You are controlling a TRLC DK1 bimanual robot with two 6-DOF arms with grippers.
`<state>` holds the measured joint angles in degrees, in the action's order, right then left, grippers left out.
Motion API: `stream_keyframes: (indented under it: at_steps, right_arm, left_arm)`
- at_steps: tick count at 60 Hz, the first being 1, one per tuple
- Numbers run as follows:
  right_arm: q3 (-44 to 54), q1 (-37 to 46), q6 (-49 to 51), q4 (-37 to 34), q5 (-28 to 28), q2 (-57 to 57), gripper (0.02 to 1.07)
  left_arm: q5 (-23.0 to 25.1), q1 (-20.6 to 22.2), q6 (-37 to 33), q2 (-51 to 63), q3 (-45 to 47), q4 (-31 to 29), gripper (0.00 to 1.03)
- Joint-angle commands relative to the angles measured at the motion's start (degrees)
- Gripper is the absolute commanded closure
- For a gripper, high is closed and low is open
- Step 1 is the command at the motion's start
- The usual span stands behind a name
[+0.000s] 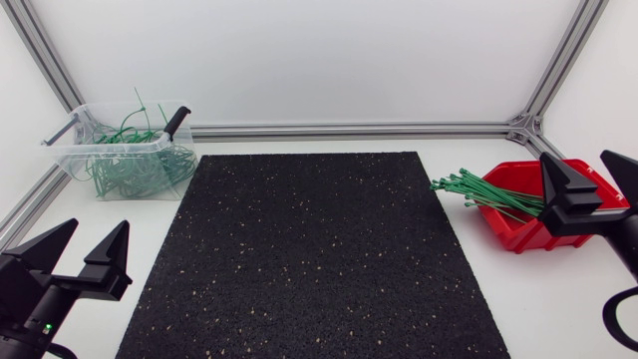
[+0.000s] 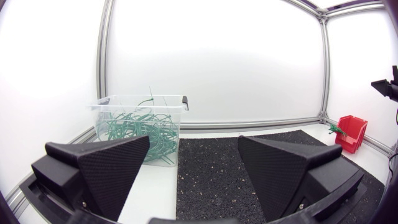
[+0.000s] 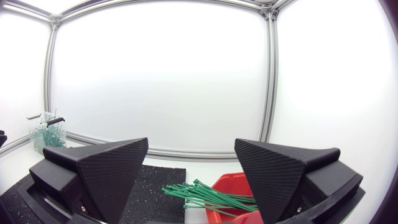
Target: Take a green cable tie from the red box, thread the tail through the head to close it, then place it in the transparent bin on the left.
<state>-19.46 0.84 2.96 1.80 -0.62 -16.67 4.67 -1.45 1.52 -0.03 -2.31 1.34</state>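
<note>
Table (image 1: 558, 299): one mat (image 1: 309, 249), one red box (image 1: 510, 233), one bin (image 1: 122, 149).

Mat: a black rubber mat (image 1: 309, 254) flecked with pale specks is laid flat across the middle of the table | Table: a white tabletop (image 1: 558, 299) is shown at the mat's left, right and back | Frame: an aluminium rail (image 1: 349, 130) is fixed along the table's back edge

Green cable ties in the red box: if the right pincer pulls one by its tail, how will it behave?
Probably springy, not limp: the green cable ties jut straight past the rim of the red box unsupported. They lie bundled, so neighbours may drag along. Thin strips, likely light and slippery.
</note>
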Motion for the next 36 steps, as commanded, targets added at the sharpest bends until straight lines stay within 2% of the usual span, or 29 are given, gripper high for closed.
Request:
stream_keyframes:
  at_steps: [1,12,20,29,36]
  right_arm:
    - [-4.5,0.4,-1.3,-0.7,-0.2,-5.6,0.06]
    - [-15.2,0.7,-1.2,-8.4,-0.2,-18.0,0.06]
    - [-25.0,4.0,0.6,-20.1,-0.6,-28.9,0.06]
    - [-32.0,10.1,6.9,-27.9,-9.5,-38.3,0.06]
    - [-35.9,10.8,15.0,-32.2,-11.1,-44.6,0.06]
  left_arm:
    - [0.4,-0.4,0.5,-0.6,2.4,-0.2,0.04]
    - [0.3,-0.4,0.2,-0.6,2.4,-0.3,0.04]
    - [0.2,-0.4,0.2,-0.6,2.4,-0.3,0.04]
    - [0.2,-0.3,0.2,-0.6,2.4,-0.3,0.04]
    - [0.2,-0.3,0.2,-0.6,2.4,-0.3,0.04]
